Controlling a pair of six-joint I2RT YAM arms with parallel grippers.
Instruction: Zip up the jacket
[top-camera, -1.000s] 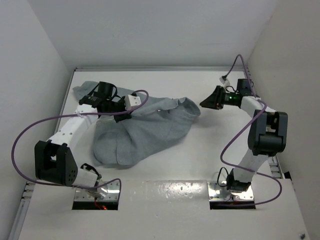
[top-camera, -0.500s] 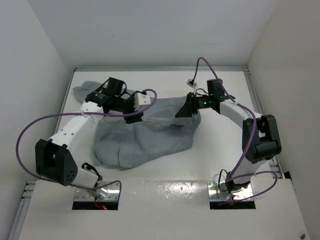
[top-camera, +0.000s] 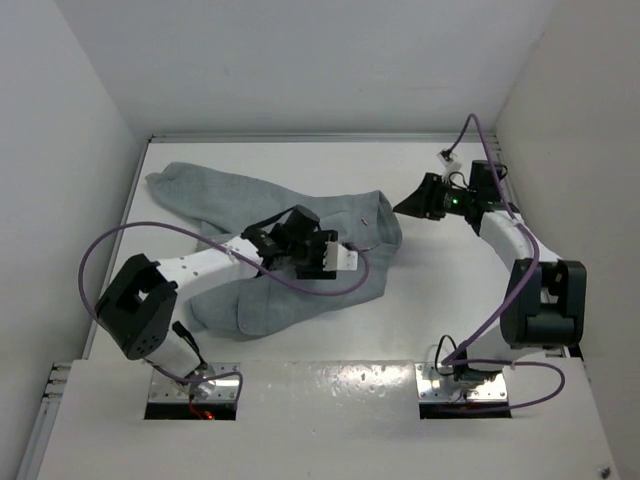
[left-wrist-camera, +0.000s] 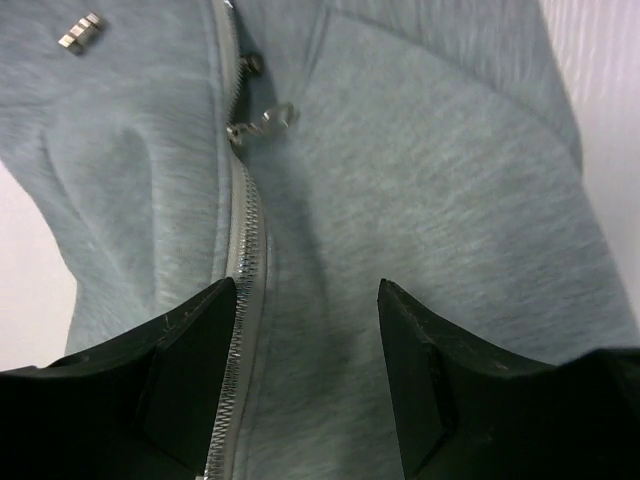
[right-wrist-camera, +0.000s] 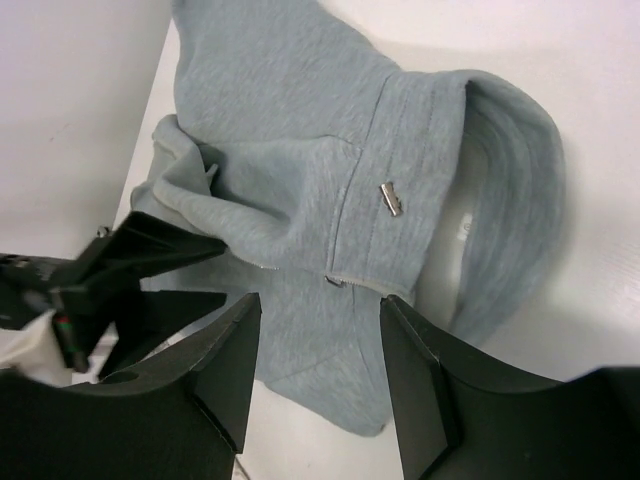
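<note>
Grey jacket (top-camera: 365, 225) under L gripper (left-wrist-camera: 305, 290) — jaws wide over zipper (left-wrist-camera: 243, 240); R gripper (top-camera: 408, 206) wide, beside its edge.

The top view is bright and evenly lit from above, with soft, faint shadows on the white surface (top-camera: 410, 320) and dull glare on the glossy plate (top-camera: 330, 380) at its near edge. The left wrist view is dimmer. There the jacket (left-wrist-camera: 420, 200) looks slightly soft, and the dark fingers (left-wrist-camera: 190, 370) of the left hand (left-wrist-camera: 308, 285) are sharp.

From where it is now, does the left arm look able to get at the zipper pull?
Probably yes: the left gripper hangs open over the jacket, and the zipper pull lies uncovered just ahead of it, with nothing in between.
</note>
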